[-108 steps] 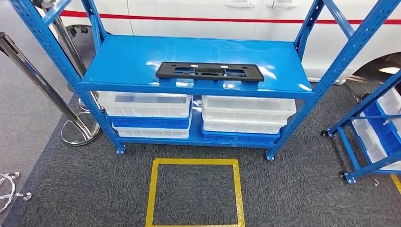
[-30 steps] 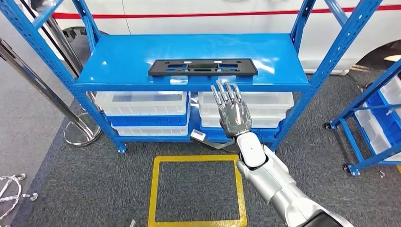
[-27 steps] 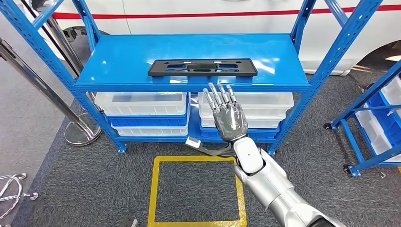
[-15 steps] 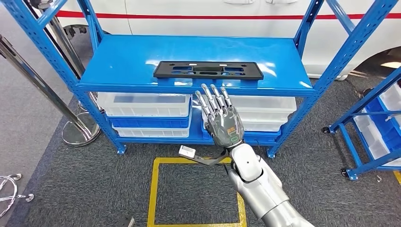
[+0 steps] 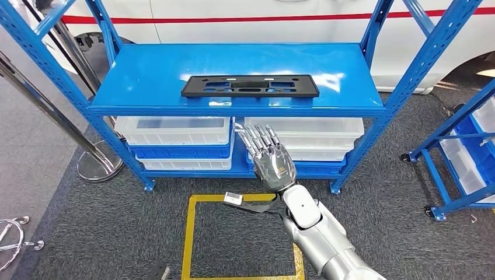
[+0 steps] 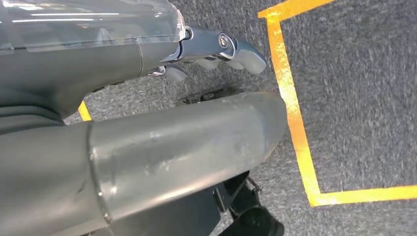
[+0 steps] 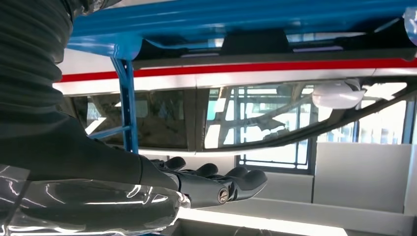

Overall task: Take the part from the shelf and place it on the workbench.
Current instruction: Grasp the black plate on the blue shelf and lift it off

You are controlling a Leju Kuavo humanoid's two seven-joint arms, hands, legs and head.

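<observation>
The part is a long flat black plate with cut-outs, lying across the front of the blue shelf's top board. My right hand is raised in front of the shelf, just below the board's front edge and under the part, fingers spread and straight, holding nothing. In the right wrist view the same hand reaches out empty, with the part a dark shape on the blue board beyond it. In the left wrist view my left hand hangs over the carpet, holding nothing.
White bins fill the lower shelf. A yellow tape square marks the carpet in front. Chrome stanchions stand at the left, a second blue rack at the right, and a white car behind.
My right arm rose into view in front of the shelf, then the open hand sank and drifted left, from the board's front edge to below it. The part has not moved; the camera swayed slightly.
</observation>
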